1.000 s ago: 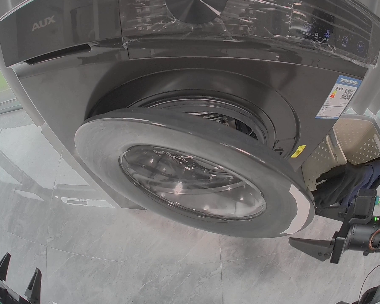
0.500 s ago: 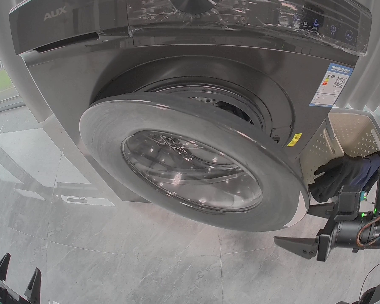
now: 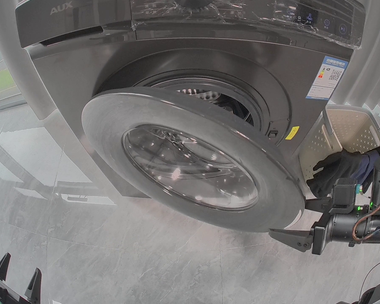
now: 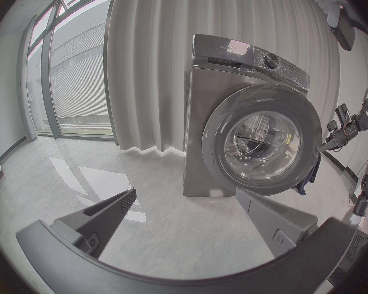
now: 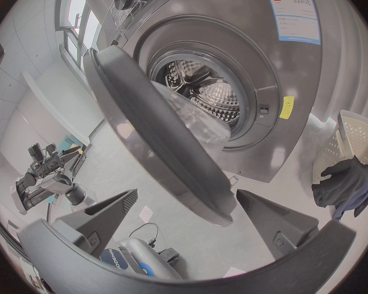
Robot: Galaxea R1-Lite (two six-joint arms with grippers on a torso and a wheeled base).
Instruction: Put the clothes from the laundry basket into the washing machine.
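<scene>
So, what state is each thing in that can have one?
washing machine door: half open.
drum: no clothes visible.
laundry basket: upright.
clothes: draped over basket's rim.
right gripper: jaws open, empty, at door's edge.
left gripper: jaws open, empty.

Washing machine (image 5: 216, 41), door (image 5: 151, 131) swung open, perforated drum (image 5: 204, 90) exposed. Right gripper (image 5: 187, 194) fingers spread wide, door's free edge seen between them; contact unclear. Laundry basket (image 5: 357, 137) beside machine, dark clothes (image 5: 343, 180) draped over rim.
</scene>
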